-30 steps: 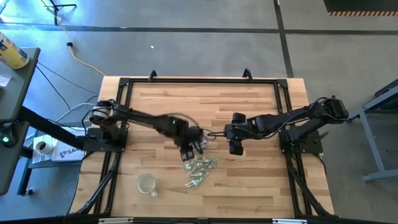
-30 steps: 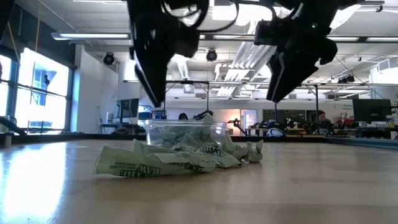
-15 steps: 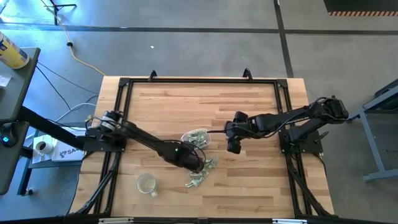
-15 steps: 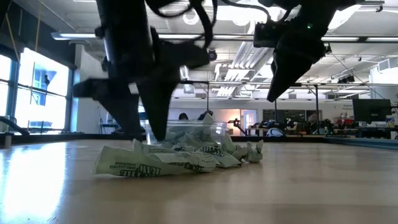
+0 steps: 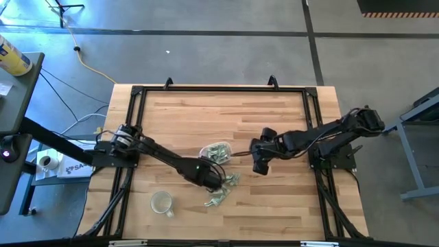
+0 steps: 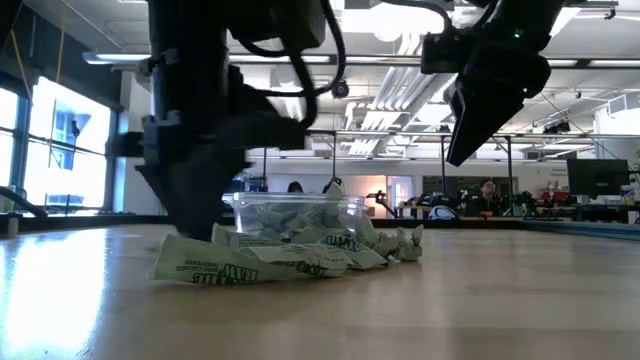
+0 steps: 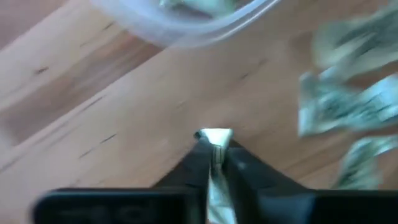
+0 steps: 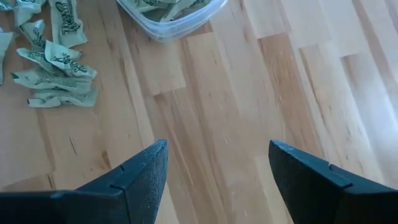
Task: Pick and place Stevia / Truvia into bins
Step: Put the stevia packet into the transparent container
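On the pale wooden slatted table (image 5: 274, 116), down by the near edge of the loose pile of small green-and-white paper sachets (image 5: 221, 192), the left gripper (image 5: 214, 182) is seen lowered, and a single white sachet (image 7: 215, 149) is pinched tight between its two dark fingers (image 7: 189, 171) in the left wrist view. Just beyond it the small clear shallow plastic tub (image 5: 216, 151) is found, already part-filled with sachets. Off to the tub's right, the right gripper (image 5: 260, 167) is held above the bare wood, its fingers (image 8: 140, 174) spread wide with nothing between them. A round clear cup (image 5: 162, 202) is spotted near the front left.
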